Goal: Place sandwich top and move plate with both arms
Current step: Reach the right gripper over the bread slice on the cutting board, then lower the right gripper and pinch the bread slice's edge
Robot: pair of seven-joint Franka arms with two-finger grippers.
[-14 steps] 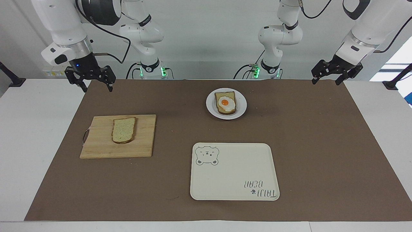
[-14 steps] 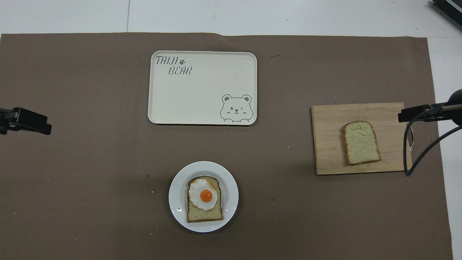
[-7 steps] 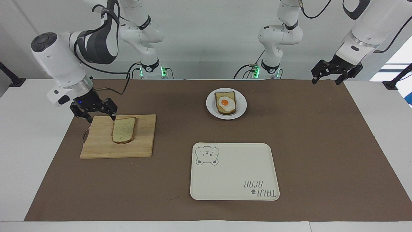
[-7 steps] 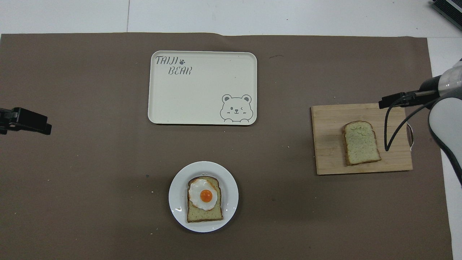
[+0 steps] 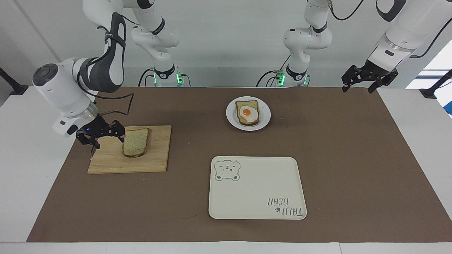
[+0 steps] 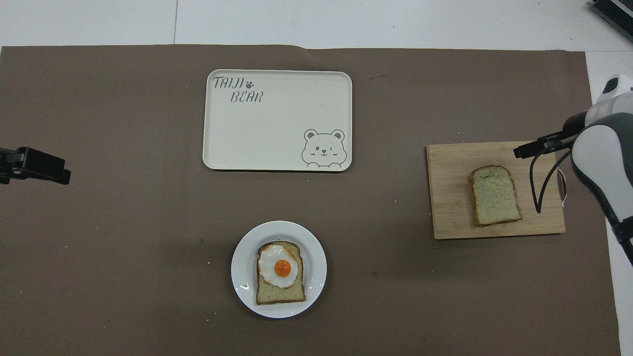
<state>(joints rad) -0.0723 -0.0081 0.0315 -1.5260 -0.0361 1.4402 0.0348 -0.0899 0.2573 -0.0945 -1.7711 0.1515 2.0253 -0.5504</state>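
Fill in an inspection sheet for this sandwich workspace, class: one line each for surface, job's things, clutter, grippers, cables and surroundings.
Surface: brown mat over a white table.
Job's things: sandwich top lies flat on the cutting board; plate carries the egg-topped slice, nearer the robots than the tray.
Clutter: nothing seen.
Grippers: right gripper open, low over the board's outer end beside the sandwich top, holding nothing; left gripper open, waiting above the mat's side edge.
Cables: black cable loops from the right wrist.
Surroundings: white wall; green lights at both arm bases.
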